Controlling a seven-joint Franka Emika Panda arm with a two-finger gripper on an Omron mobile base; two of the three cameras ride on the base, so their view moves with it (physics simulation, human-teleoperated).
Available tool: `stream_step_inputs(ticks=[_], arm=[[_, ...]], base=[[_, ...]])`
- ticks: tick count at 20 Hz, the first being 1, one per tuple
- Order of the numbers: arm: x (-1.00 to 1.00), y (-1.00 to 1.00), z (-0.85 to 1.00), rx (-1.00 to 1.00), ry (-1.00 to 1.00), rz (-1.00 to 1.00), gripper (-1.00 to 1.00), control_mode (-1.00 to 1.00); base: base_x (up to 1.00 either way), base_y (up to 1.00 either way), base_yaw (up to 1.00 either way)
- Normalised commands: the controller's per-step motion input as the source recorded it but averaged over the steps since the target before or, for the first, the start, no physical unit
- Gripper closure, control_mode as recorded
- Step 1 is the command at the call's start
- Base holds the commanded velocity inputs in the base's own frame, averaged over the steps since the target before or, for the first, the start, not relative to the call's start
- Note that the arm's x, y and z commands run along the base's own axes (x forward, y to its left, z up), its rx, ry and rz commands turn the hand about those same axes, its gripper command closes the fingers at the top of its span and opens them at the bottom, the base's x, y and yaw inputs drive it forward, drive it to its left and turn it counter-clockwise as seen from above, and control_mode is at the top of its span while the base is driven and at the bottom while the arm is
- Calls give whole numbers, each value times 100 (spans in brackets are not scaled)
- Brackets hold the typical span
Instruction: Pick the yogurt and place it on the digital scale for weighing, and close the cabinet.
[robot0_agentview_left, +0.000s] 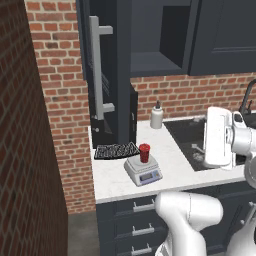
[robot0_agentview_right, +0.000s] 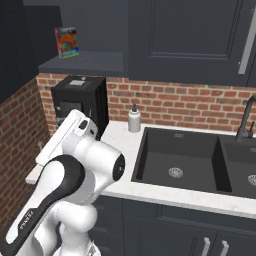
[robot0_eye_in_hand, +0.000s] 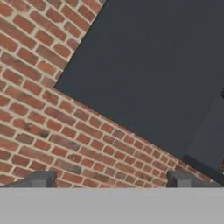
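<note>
Nearest the hand camera, the claw (robot0_eye_in_hand: 108, 178) stands wide, its two dark fingertips (robot0_eye_in_hand: 40, 178) set far apart with nothing between them. Beyond the tips lies the red brick wall (robot0_eye_in_hand: 39, 109), and above it the flat dark inner face of the open cabinet door (robot0_eye_in_hand: 148, 65), seen at a tilt.

Out from there, in the left base view, the white forearm is raised over the black sink (robot0_agentview_left: 187, 137) at the right end of the counter. Left of the sink, on the white counter (robot0_agentview_left: 112, 180), sits the digital scale (robot0_agentview_left: 144, 172), light grey with its display panel facing the near edge. On its plate stands the yogurt (robot0_agentview_left: 144, 152), upright, a small red cup with a darker rim, well apart from the arm.

Just behind the scale to the left lies a black ribbed mat (robot0_agentview_left: 116, 150), flat on the counter. Farther back, against the brick, stands a white pump bottle (robot0_agentview_left: 157, 117), also seen beside the sink's left rim in the right base view.

Above the counter's left end, the cabinet (robot0_agentview_left: 107, 75) has its tall navy door swung out toward the camera, the long silver bar handle (robot0_agentview_left: 96, 67) vertical on its face. In the right base view the open shelf (robot0_agentview_right: 82, 62) holds a colourful box (robot0_agentview_right: 66, 42), and a black box appliance (robot0_agentview_right: 80, 102) stands below it.
</note>
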Motion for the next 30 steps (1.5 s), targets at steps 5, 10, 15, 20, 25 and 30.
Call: stream_step_inputs(ticks=[5,10,15,20,25,30], arm=[[-79,61,57,-2,-7,-10,-100,-100],[-62,77,57,-2,-17,-2,-100,-100],[-54,93,22,-16,-25,-2,-100,-100],[-11,91,-5,-22,-9,-8,-100,-100],[0,35,-19,1,-18,-5,-100,-100],[3,61,0,0,-30,0,-100,-100]], base=[[0,0,0],[0,0,0],[0,0,0],[0,0,0],[0,0,0],[0,0,0]])
